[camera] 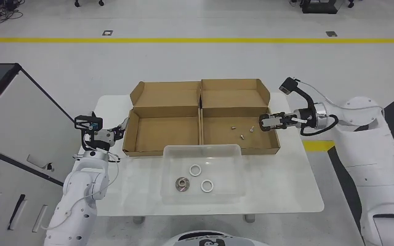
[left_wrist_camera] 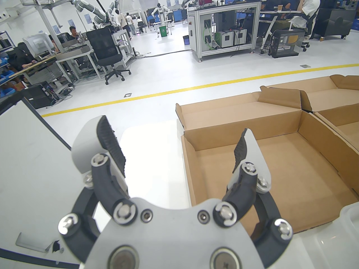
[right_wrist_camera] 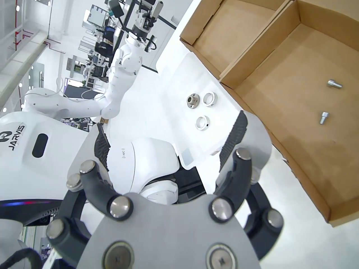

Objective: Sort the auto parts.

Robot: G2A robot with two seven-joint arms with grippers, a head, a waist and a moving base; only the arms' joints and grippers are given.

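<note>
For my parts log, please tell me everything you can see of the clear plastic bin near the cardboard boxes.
The clear plastic bin is a shallow rectangular tray with rounded corners, see-through, flat on the white table. Its far rim lies against the near walls of two cardboard boxes. Inside lie two white rings and a grey flanged hub, all apart.

brown cardbd boxes (camera: 163,134), clear bin (camera: 229,179), silver rings (camera: 197,170), silver bolts (right_wrist_camera: 334,84), white table (camera: 289,184)
</note>
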